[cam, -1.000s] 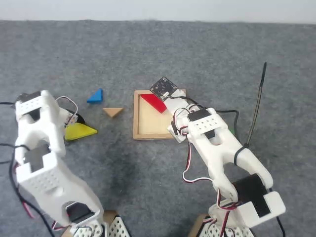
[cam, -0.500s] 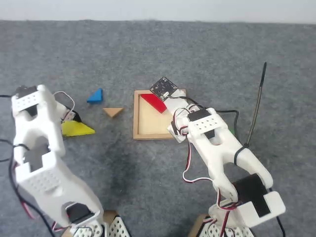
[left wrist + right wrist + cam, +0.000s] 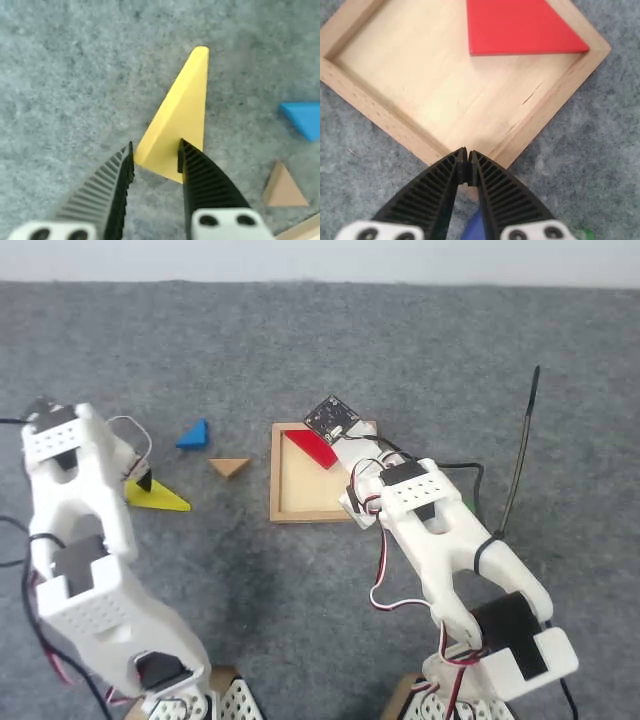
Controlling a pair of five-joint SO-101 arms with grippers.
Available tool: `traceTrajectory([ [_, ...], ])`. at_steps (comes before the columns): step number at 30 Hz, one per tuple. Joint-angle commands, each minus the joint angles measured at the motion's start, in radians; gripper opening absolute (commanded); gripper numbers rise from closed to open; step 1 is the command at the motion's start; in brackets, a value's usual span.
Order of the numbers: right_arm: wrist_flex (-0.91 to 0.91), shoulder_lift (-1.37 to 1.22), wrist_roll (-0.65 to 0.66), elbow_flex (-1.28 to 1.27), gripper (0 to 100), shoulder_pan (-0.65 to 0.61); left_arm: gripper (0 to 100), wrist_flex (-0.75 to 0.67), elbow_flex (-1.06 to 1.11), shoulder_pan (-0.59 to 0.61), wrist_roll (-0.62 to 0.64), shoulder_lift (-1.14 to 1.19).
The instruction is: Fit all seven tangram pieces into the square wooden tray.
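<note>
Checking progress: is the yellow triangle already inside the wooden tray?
No, the yellow triangle is held in the left gripper well left of the wooden tray, which holds a red piece.

A grey felt-like mat (image 3: 400, 360) covers the table; the tray (image 3: 276, 475) sits on it near the middle; 3 pieces are off the tray's 9 o'clock side: a tan triangle (image 3: 229, 467) nearest; a blue triangle (image 3: 194, 435) at its 10 o'clock; a yellow triangle (image 3: 163, 498), held in the left gripper, at its 8 o'clock, farthest out.
</note>
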State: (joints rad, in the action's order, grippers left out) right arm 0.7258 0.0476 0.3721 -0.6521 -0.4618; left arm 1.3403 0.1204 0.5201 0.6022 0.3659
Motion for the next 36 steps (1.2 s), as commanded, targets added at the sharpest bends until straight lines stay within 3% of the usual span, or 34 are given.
traceTrajectory([
  [1,-0.012,0.045,0.011,0.006,1.0,-0.004,10,0.005,0.002,-0.100,-0.008,-0.006],
  [16,-0.010,0.051,0.011,0.006,1.0,-0.002,10,-0.049,-0.056,-0.137,0.034,0.028],
  [23,-0.010,0.053,0.011,0.006,1.0,-0.002,10,-0.055,-0.062,-0.212,0.034,0.028],
  [29,-0.010,0.053,0.011,0.006,1.0,-0.002,2,-0.072,-0.082,-0.261,0.029,0.031],
  [36,-0.010,0.053,0.011,0.006,1.0,-0.002,1,-0.074,-0.113,-0.265,0.032,0.028],
])
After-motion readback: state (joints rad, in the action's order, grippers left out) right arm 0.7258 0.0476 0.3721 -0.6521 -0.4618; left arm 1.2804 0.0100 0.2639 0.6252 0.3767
